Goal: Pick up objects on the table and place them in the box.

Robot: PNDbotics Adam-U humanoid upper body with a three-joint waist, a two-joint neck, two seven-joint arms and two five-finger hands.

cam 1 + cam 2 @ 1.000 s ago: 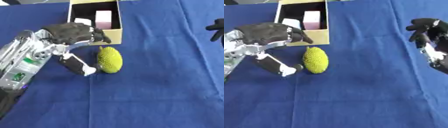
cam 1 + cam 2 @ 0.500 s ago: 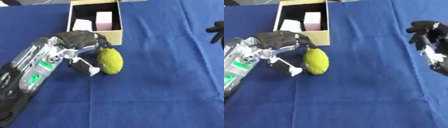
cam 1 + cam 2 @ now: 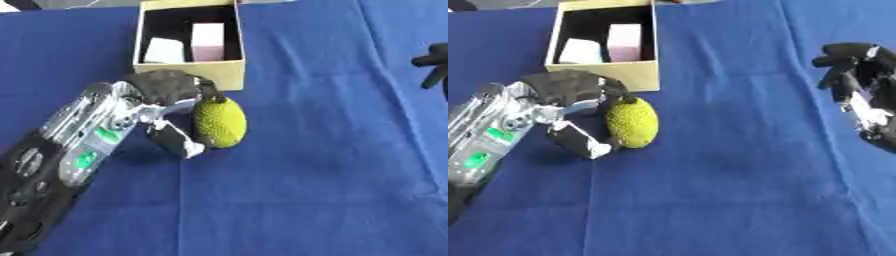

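A bumpy green fruit (image 3: pixel 218 122) is seen lying on the blue surface (image 3: pixel 306 190), just in front of the box (image 3: pixel 189 67) and nearest its front right corner. The fruit is flanked by the left hand (image 3: pixel 166 92), which is reached in from the lower left: the thumb (image 3: pixel 179 142) is set against the fruit's near left side, and the dark fingers are curled over its far end, so it is partly enclosed. Behind the fruit, the open tan box is seen holding a white block (image 3: pixel 164 50) and a pink block (image 3: pixel 208 41) side by side. Well to the right of the box, the right hand (image 3: pixel 855 75) is held above the surface with fingers relaxed, gripping nothing.
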